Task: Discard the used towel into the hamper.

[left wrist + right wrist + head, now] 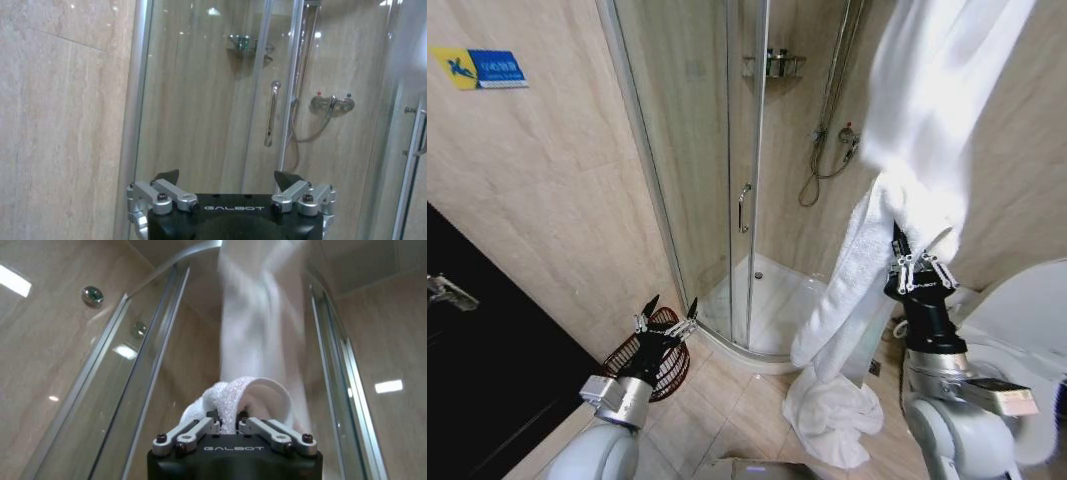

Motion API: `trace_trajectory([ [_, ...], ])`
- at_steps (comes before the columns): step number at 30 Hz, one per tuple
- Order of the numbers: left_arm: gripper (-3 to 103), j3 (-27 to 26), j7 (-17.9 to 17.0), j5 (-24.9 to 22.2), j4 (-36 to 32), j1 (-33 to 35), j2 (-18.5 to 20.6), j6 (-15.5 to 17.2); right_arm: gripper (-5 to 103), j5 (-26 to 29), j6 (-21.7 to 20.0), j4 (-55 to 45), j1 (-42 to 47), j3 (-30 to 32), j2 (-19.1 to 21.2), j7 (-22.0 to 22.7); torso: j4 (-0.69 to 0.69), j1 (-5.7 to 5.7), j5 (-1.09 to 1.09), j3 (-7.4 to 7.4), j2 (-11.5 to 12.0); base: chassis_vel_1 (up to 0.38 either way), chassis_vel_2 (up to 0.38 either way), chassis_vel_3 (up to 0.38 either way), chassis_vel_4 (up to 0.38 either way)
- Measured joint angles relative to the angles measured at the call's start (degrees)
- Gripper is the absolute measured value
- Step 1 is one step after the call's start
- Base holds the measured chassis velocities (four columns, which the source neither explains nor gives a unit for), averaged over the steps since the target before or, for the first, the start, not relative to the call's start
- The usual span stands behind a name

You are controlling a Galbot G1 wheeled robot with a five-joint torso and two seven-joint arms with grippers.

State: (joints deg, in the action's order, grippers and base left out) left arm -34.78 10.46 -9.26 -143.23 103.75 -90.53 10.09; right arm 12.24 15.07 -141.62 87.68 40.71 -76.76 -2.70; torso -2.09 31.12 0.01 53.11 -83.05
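White towel (230,400) in right pincer (227,423); hamper (652,352) below left pincer (670,308).

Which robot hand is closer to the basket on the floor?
Left. The left gripper hovers right above the hamper, jaws open. The right gripper is across the floor, clamped on the white towel.

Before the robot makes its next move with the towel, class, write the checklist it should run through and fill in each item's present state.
1. Right gripper shut on the towel: ok.
2. Towel fully lifted: not ok, its lower end lies piled on the floor tiles.
3. Left gripper open and free: ok, held over the hamper.
4. Hamper upright: ok.
5. Towel near the hamper: not ok, it hangs well to the right, by the toilet.
6. Hamper's inside clear: cannot tell.
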Motion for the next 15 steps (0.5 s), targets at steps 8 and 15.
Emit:
trace_trajectory([
  [8, 97, 0.0, 0.0, 0.0, 0.0, 0.0, 0.0, 0.0, 9, -4.8, 1.3, -1.5, -3.1, 2.8, 2.9, 1.3, -0.01, 0.00, 0.00, 0.00, 0.0, 0.000, 0.000, 0.000, 0.000],
  [15, 97, 0.0, 0.0, 0.0, 0.0, 0.0, 0.0, 0.0, 9, -5.3, 2.3, -1.6, -4.3, 7.3, 4.4, 1.4, 0.00, 0.00, -0.03, 0.00, 0.0, 0.000, 0.000, 0.000, 0.000],
])
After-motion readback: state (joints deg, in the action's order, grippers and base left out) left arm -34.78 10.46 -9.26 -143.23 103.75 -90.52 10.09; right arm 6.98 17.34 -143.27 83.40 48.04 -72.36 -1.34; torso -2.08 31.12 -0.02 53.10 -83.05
